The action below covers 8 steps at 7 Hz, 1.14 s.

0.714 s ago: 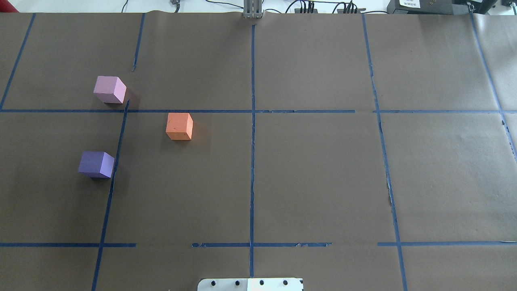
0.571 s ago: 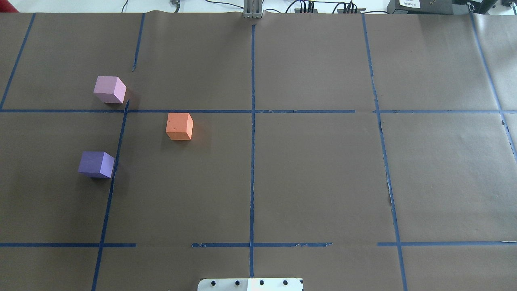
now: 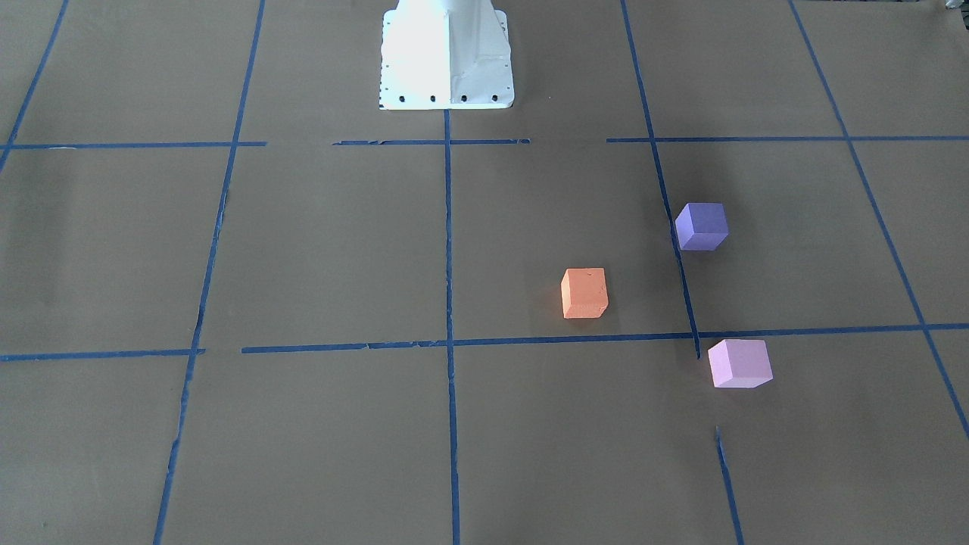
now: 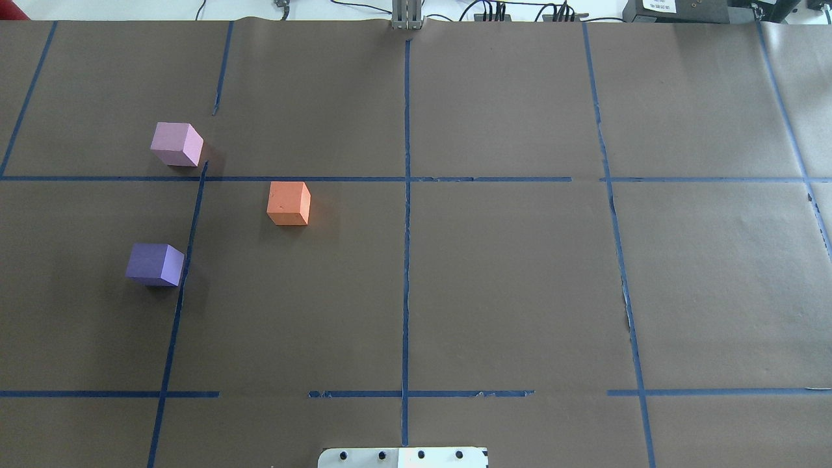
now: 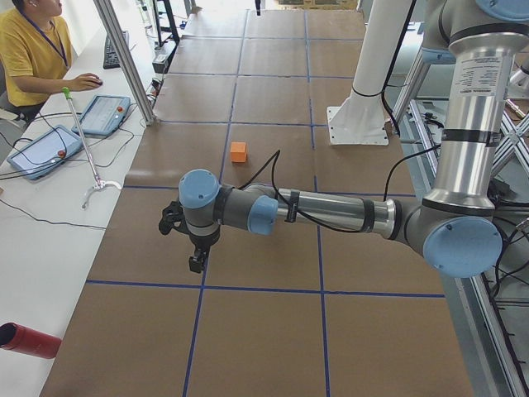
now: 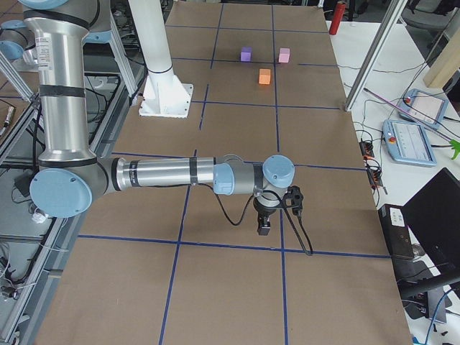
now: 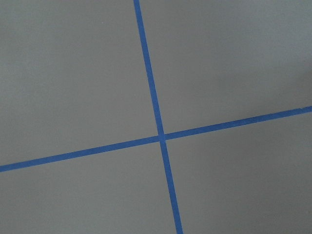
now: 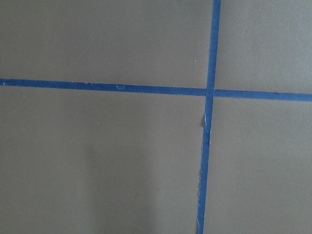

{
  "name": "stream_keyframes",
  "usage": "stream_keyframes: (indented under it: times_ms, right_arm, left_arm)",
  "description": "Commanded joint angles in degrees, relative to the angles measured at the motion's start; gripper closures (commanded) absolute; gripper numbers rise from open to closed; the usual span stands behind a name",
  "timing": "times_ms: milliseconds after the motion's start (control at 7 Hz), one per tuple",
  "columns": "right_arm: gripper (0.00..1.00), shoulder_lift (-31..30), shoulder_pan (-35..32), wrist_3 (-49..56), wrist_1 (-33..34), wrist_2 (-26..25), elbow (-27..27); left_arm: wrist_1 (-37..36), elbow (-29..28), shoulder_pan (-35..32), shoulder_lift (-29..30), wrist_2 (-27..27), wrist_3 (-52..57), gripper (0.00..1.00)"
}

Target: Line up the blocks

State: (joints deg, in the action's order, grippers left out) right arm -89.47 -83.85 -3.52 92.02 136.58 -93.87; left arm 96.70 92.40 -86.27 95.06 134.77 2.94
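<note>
Three cubes sit apart on the brown paper on the robot's left half. The orange block (image 4: 288,203) (image 3: 584,293) is nearest the centre line. The dark violet-purple block (image 4: 155,264) (image 3: 702,225) is closer to the robot. The pale pink-lilac block (image 4: 176,143) (image 3: 739,363) is farthest from the robot. My left gripper (image 5: 197,263) hangs over the table's left end, away from the blocks. My right gripper (image 6: 264,226) hangs over the right end. Both show only in the side views, so I cannot tell whether they are open or shut. Both wrist views show only paper and blue tape.
The white robot base (image 3: 447,57) stands at the table's near-robot edge. Blue tape lines (image 4: 406,227) form a grid on the paper. An operator (image 5: 33,50) sits across from the robot, toward the table's right end, with tablets (image 5: 103,114). A red cylinder (image 5: 29,341) lies on the side bench.
</note>
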Motion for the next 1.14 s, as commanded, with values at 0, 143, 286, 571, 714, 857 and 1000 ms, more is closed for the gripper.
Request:
stream_keyframes:
  times_ms: [0,143,286,571,714,857,1000]
  right_arm:
    - [0.00,0.00,0.00,0.00,0.00,0.00,0.00]
    - [0.00,0.00,0.00,0.00,0.00,0.00,0.00]
    - [0.00,0.00,0.00,0.00,0.00,0.00,0.00]
    - [0.00,0.00,0.00,0.00,0.00,0.00,0.00]
    - [0.00,0.00,0.00,0.00,0.00,0.00,0.00]
    - [0.00,0.00,0.00,0.00,0.00,0.00,0.00]
    - [0.00,0.00,0.00,0.00,0.00,0.00,-0.08]
  left_arm:
    - [2.15,1.82,6.17,1.88,0.14,-0.21,0.00]
    - [4.61,1.82,10.90,4.58,0.06,-0.65,0.00]
    - [4.90,2.00,13.38,8.27,0.14,-6.40,0.00]
    - [9.09,2.26,20.92,13.64,-0.38,-24.56,0.00]
    - [9.12,1.22,26.97,17.84,-1.08,-36.13,0.00]
    - [8.77,1.12,32.34,20.41,-5.87,-45.30,0.00]
    - [8.68,-0.62,34.91,23.83,-8.88,-52.35,0.00]
